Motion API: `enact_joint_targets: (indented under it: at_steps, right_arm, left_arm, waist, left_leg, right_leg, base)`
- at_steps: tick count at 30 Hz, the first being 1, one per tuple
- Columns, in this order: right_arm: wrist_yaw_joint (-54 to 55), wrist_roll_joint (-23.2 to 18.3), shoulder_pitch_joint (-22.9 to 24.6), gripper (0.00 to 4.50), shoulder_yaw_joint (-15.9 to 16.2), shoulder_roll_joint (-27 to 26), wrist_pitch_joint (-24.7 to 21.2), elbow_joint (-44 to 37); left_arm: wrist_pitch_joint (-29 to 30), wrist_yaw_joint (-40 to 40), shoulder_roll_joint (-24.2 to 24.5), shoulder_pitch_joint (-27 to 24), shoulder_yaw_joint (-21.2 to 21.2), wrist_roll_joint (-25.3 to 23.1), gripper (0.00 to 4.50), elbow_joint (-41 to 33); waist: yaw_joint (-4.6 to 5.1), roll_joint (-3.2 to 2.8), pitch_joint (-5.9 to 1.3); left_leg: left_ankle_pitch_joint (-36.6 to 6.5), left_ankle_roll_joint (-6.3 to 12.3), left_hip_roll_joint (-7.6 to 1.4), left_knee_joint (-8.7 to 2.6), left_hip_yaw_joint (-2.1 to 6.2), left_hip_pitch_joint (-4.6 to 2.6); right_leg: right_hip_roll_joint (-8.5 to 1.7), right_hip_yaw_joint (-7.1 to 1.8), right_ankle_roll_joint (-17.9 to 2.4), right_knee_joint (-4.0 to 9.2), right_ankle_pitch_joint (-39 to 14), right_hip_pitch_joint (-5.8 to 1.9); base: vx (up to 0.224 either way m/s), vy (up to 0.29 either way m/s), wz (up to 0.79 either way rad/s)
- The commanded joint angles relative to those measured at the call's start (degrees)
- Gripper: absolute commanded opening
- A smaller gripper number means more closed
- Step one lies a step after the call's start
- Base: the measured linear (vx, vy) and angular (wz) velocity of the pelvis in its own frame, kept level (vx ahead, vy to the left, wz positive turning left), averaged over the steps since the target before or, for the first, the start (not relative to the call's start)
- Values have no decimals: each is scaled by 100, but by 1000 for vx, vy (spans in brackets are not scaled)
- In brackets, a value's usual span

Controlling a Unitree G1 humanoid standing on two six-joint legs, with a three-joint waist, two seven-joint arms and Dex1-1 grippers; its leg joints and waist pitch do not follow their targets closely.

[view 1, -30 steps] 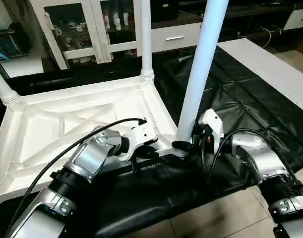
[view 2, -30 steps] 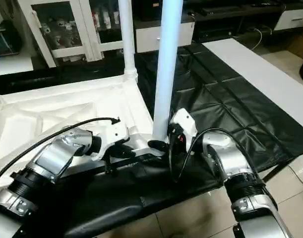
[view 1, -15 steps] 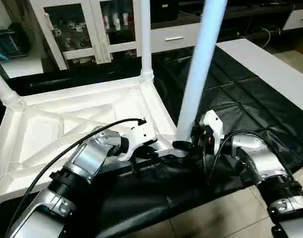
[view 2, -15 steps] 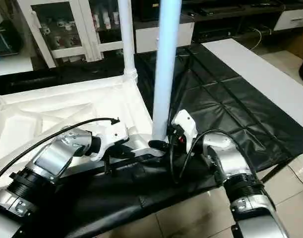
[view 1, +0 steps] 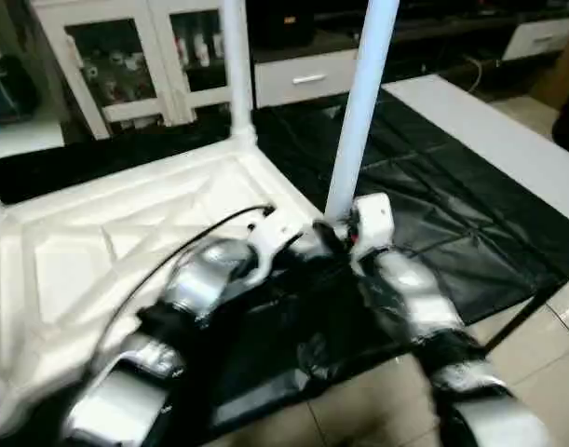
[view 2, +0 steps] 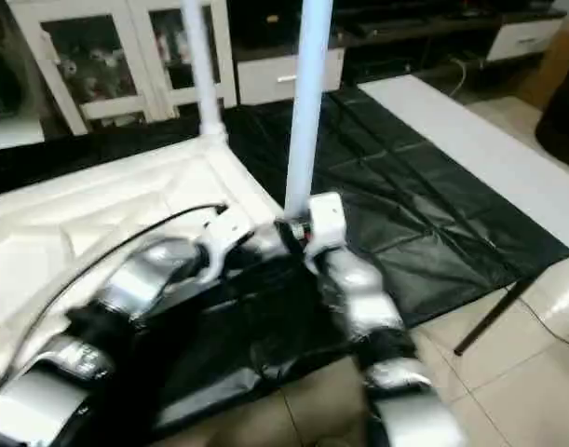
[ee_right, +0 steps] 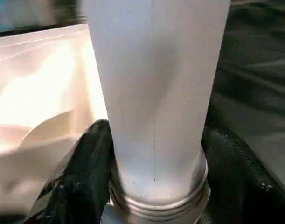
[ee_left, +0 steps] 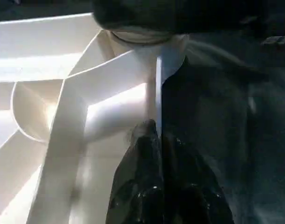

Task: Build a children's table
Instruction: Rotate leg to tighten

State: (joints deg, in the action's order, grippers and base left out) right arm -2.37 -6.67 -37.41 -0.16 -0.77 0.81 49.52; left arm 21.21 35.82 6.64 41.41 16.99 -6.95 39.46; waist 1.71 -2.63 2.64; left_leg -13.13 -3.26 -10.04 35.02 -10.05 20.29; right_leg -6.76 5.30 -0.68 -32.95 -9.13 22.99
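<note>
The white table top (view 1: 126, 251) is being shown upside down on the black-draped work table (view 1: 452, 186), its underside crossed by raised diagonal ribs inside a raised rim. Two white legs are being seen standing upright from its corner sockets: the far leg (view 1: 236, 65) at the back corner, ringed where it meets the socket, and the near leg (view 1: 363, 93) at the front corner nearest the grippers. A third corner socket is being glimpsed at the far left edge.

The near leg is being straddled at its base by the right gripper (ee_right: 156, 186); a black finger (ee_right: 81, 177) is seen on either side of the tube, just above the grooved rings of its flared end, and the jaws are being held around it. The left gripper (ee_left: 158, 154) is being kept closed, its fingers pressed together, with the tips lying at the thin rim of the top beside the same corner socket.
</note>
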Motion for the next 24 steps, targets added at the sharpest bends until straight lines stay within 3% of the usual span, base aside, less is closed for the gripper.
enact_joint_targets:
  at_steps: [1, 2, 5, 7, 8, 9, 12, 13, 15, 16, 17, 18, 19, 20, 21, 22, 24]
  right_arm:
    - [1103, 101, -10, 250, -315, -73, -34, 414]
    - [1269, 154, -31, 250, -296, -119, -8, 452]
    - [1744, 558, -58, 250, -26, -426, 206, 462]
    - [1777, 578, -71, 250, 4, -489, 324, 483]
    - [1721, 546, -72, 250, -8, -525, 392, 477]
    - [1610, 476, -96, 250, -38, -602, 498, 501]
    - [1389, 412, -145, 250, -37, -652, 584, 562]
    - [1251, 399, -170, 306, -7, -672, 634, 589]
    - [822, 389, -99, 320, 122, -647, 728, 249]
    - [822, 389, -99, 337, 122, -647, 728, 249]
    - [737, 409, -62, 337, 157, -622, 701, 131]
    - [640, 429, -14, 356, 187, -600, 678, 4]
    - [236, 355, 172, 356, 262, -479, 485, -398]
    - [84, 333, 255, 356, 297, -413, 391, -556]
    - [-169, 288, 383, 373, 354, -297, 195, -793]
    - [-169, 288, 383, 385, 354, -297, 195, -793]
    - [-604, 228, 576, 394, 435, -37, -262, -1146]
  left_arm:
    - [-110, -447, 0, 63, -200, -55, 0, 372]
    - [-144, -512, -22, 91, -221, -55, 0, 426]
    - [-261, -593, -58, 154, -247, -39, 0, 590]
    - [-292, -600, -49, 165, -266, -31, 0, 641]
    - [-308, -587, -26, 147, -264, -36, 0, 632]
    - [-318, -556, 19, 112, -267, -36, 0, 614]
    - [-329, -525, 45, 95, -261, -40, 0, 621]
    - [-354, -504, 58, 90, -254, -45, 0, 640]
    - [-398, -373, 137, 10, -201, -54, 0, 574]
    - [-398, -373, 137, 10, -201, -54, 0, 574]
    - [-406, -343, 158, -13, -189, -52, 0, 544]
    - [-421, -301, 190, -49, -176, -48, 0, 502]
    - [-427, -145, 298, -164, -122, -56, 0, 360]
    - [-424, -82, 346, -213, -100, -62, 0, 298]
    - [-416, 24, 419, -284, -69, -65, 0, 202]
    - [-416, 24, 419, -284, -69, -65, 0, 202]
    - [-384, 254, 544, -409, -13, -38, 0, 19]
  waist:
    - [24, 13, -346]
    - [24, 13, -346]
    - [-39, 32, -373]
    - [-60, 25, -390]
    - [-55, 99, -390]
    - [-82, 69, -389]
    - [-81, 69, -384]
    - [-84, 52, -374]
    - [-83, 32, -364]
    - [-57, 56, -346]
    - [-25, 46, -353]
    - [-32, -30, -351]
    - [3, 15, -358]
    - [-13, 27, -351]
    - [0, 16, -358]
    - [-5, 4, -365]
    - [-12, 4, -376]
  left_leg:
    - [-1731, 62, -198, -533, 109, 1]
    - [-1731, 62, -198, -533, 109, 1]
    - [-1292, 178, -194, -513, 71, 17]
    - [-1090, 286, -202, -501, 61, 9]
    - [-1035, 346, -203, -493, 44, 11]
    - [-896, 482, -206, -482, 38, 13]
    - [-757, 590, -204, -480, 41, 41]
    - [-806, 591, -206, -486, 43, 41]
    - [-959, 544, -211, -498, 48, 35]
    - [-1037, 522, -217, -520, 67, 88]
    - [-1029, 464, -222, -534, 98, 130]
    - [-1064, 430, -226, -539, 105, 104]
    - [-1135, 385, -229, -528, 92, 75]
    - [-1156, 406, -230, -531, 88, 65]
    - [-1010, 470, -242, -529, 99, 102]
    - [-964, 486, -243, -521, 92, 92]
    - [-730, 558, -246, -493, 77, 75]
  right_leg:
    - [-202, -190, -994, 457, -2242, -196]
    - [-202, -190, -994, 457, -2242, -196]
    - [-197, -206, -1185, 370, -1549, -219]
    - [-196, -208, -1260, 333, -1240, -234]
    - [-188, -213, -1287, 333, -1156, -228]
    - [-208, -219, -1370, 306, -1043, -244]
    - [-210, -207, -1368, 303, -1077, -278]
    - [-213, -207, -1347, 319, -1217, -279]
    - [-215, -207, -1310, 341, -1416, -275]
    - [-210, -203, -1255, 341, -1502, -306]
    - [-221, -192, -1184, 332, -1598, -342]
    - [-218, -189, -1163, 343, -1617, -332]
    - [-206, -202, -1199, 356, -1565, -294]
    - [-192, -202, -1214, 359, -1501, -309]
    - [-198, -214, -1287, 316, -1242, -348]
    - [-199, -217, -1313, 312, -1175, -335]
    - [-197, -225, -1457, 281, -892, -333]
  base:
    - [0, 0, 0]
    - [0, 0, 0]
    - [0, 0, 0]
    - [0, 0, 0]
    - [0, 0, 0]
    - [0, 0, 0]
    - [0, 0, 0]
    - [0, 0, 0]
    - [0, 0, 0]
    - [0, 0, 0]
    - [0, 0, 0]
    - [0, 0, 0]
    - [0, 0, 0]
    - [0, 0, 0]
    - [0, 0, 0]
    - [0, 0, 0]
    - [0, 0, 0]
